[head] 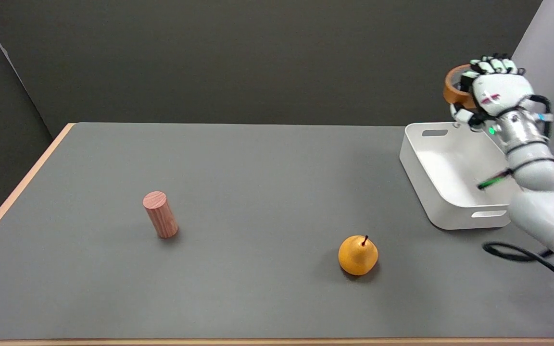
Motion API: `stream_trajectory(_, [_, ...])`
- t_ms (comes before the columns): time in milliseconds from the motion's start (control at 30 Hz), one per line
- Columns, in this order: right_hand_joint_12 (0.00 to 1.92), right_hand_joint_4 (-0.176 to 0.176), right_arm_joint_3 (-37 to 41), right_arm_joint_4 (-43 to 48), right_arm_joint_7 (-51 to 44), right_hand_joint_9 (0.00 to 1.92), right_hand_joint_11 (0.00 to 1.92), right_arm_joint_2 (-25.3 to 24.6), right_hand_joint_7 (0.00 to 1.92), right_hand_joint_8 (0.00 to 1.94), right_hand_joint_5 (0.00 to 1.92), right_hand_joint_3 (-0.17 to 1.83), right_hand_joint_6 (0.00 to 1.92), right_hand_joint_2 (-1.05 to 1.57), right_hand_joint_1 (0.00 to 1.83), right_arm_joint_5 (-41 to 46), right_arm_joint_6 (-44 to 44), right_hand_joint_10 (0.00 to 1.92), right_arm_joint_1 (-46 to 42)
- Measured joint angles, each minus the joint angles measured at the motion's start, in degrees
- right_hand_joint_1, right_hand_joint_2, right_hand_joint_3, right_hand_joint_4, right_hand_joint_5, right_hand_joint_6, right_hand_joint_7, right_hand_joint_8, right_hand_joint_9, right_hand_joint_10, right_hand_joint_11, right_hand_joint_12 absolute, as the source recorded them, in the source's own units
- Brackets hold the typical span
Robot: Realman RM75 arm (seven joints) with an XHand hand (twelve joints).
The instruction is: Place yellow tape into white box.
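Note:
My right hand (491,91) is up in the air at the far right and grips the yellow tape (454,87), an orange-yellow roll that sticks out to the left of the fingers. Hand and tape hover above the far end of the white box (443,185), an open rectangular bin with handle slots on the table's right side. Part of the box's right side is hidden behind my forearm. Nothing shows inside the visible part of the box.
A yellow pear (358,255) stands on the grey table (258,192) left of and nearer than the box. A wooden cylinder (160,214) stands upright at the middle left. A black cable (517,253) lies by the box's near right corner.

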Motion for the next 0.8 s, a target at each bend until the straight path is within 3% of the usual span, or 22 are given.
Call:
stream_trajectory(267, [0.79, 0.098, 5.4, 9.6, -2.2, 0.04, 0.0, -0.9, 0.25, 0.33, 0.68, 0.48, 1.55, 1.06, 0.9, 2.4, 5.8, 0.52, -14.4])
stream_trajectory(600, [0.81, 0.1, 4.7, 11.4, -3.5, 0.06, 0.0, -2.4, 0.27, 0.34, 0.68, 0.49, 1.55, 1.06, 0.9, 5.9, 9.3, 0.54, -22.1])
stream_trajectory(667, [0.78, 0.061, 4.1, 10.5, -3.7, 0.05, 0.0, -2.5, 0.21, 0.28, 0.46, 0.83, 1.08, 0.76, 0.65, 7.1, 9.5, 0.51, -22.4])
stream_trajectory(733, [0.81, 0.076, 3.5, 9.4, -3.7, 0.01, 0.0, -2.6, 0.05, 0.16, 0.14, 0.91, 0.51, 0.58, 0.4, 8.6, 9.6, 0.34, -22.5])
stream_trajectory(800, [0.74, 0.067, 2.8, 8.5, -3.7, 0.0, 0.0, -2.6, 0.0, 0.03, 0.01, 0.91, 0.1, 0.5, 0.33, 10.6, 9.8, 0.08, -22.6])
